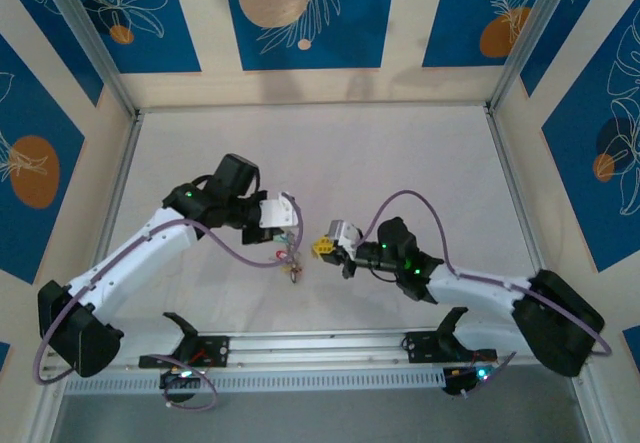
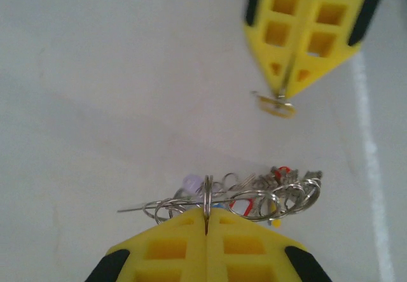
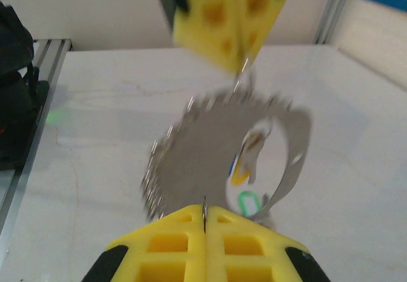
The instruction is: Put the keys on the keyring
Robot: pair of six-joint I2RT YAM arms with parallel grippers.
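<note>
1. Left gripper [image 2: 206, 217]: jaws were clenched on the keyring [image 2: 206, 191], with the wire pinched edge-on between the yellow fingertips. It was held above the table [image 1: 400, 153], near the middle, apparently so that the loop hung free and steady for threading.
2. Keyring: a small metal ring in the left gripper [image 1: 284, 225], with a flat grey toothed disc hanging from it. It was motion-blurred in the right wrist view [image 3: 294, 148], so its open end could not be made out.
3. Keys [image 2: 280, 190], already strung: a bunch of small silver keys and small split rings, crowded together on the loop just beyond the left fingertips.
4. Right gripper [image 3: 204, 217]: jaws were clamped on a thin sliver of metal seen edge-on.
   - In the left wrist view the same gripper [image 2: 284, 91] carried a small flat piece with a yellowish ring at its tip, judged to be a single key [image 2: 276, 105].
   - That key stood near the keyring but apart from it, with the two grippers facing each other.
   - It was presumably offered tip-first so that the loop could pass through its hole.
5. Tags: a red tag [image 2: 283, 169] showed among the strung keys. A blue-and-yellow tag [image 3: 238, 170] and a green tag [image 3: 247, 200] showed through the blur. No writing on any of them was legible.
6. Markings: no brand or lettering could be read on the fingers or arms. The wall panels [image 1: 300, 13] were blue with white leaf outlines and orange discs, and carried no text.
</note>
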